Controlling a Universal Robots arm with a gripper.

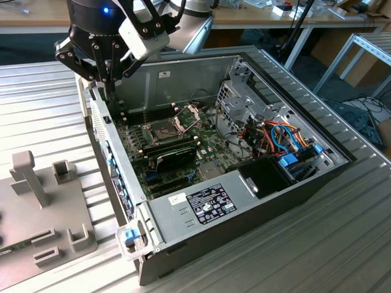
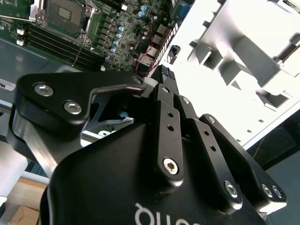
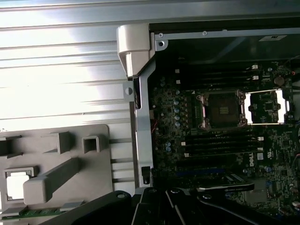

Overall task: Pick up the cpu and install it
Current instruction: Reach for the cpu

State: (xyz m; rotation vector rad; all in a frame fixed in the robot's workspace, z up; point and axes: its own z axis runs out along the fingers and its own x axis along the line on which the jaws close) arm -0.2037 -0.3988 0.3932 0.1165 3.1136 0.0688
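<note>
The cpu (image 3: 17, 185), a pale silver square, lies flat in a square pocket of the grey holder block (image 3: 70, 154) on the table beside the computer case. My gripper (image 1: 105, 85) hangs above the case's side wall (image 1: 101, 131), between the holder block (image 1: 43, 213) and the motherboard; it holds nothing that I can see. The empty cpu socket (image 3: 223, 110) sits on the motherboard with its hinged metal frame (image 3: 265, 107) swung open beside it. In the exterior view the socket (image 1: 160, 130) lies to the right of the gripper. My gripper (image 2: 165, 77) also hangs short of the socket (image 2: 65, 11).
The open case (image 1: 244, 177) lies on a ribbed metal table (image 1: 36, 104). Black memory sticks (image 3: 220, 143) flank the socket. A drive cage with orange and blue cables (image 1: 278, 137) and a power supply (image 1: 201, 204) fill the case's right and near side.
</note>
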